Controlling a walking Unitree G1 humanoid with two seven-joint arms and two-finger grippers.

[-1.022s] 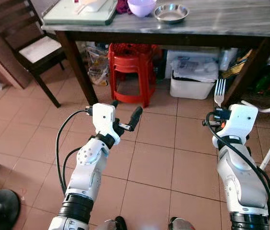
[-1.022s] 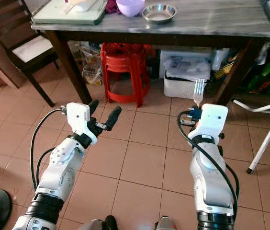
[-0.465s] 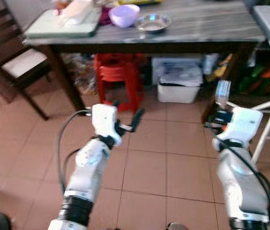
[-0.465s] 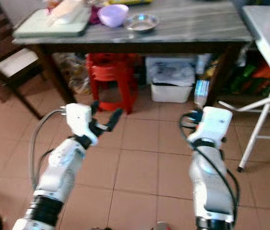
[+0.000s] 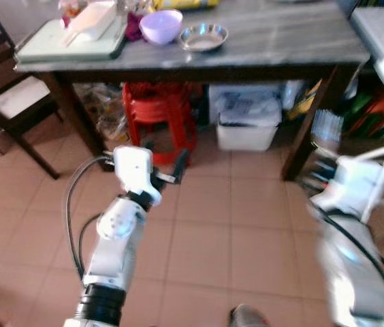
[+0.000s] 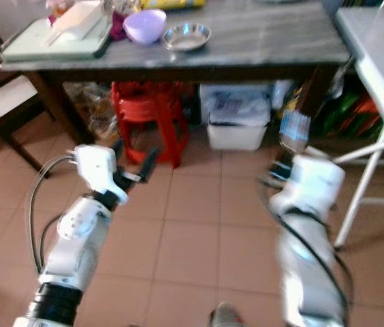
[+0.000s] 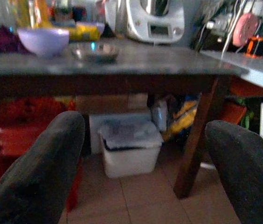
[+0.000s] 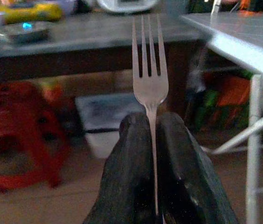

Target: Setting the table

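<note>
Steel fork (image 8: 149, 79) sat pinched pointing forward in your right gripper (image 8: 152, 140), left gripper (image 7: 141, 163) spread empty; you had it level before reaching the table (image 5: 280, 34)

Home dining area: tiled floor (image 5: 246, 231), marble-top table (image 5: 280, 34), kitchen appliance (image 7: 155, 21).

Counted: 1 fork (image 8: 149, 74), 1 purple bowl (image 5: 161, 25), 1 steel dish (image 5: 204, 37), 1 tray (image 5: 69, 41), 1 stack of red stools (image 5: 159, 116), 1 white bin (image 5: 248, 127), 1 chair (image 5: 8, 95), 2 counters: dark (image 5: 280, 41), white (image 5: 382, 34).

No legible text, label or number (frames too blurred).
</note>
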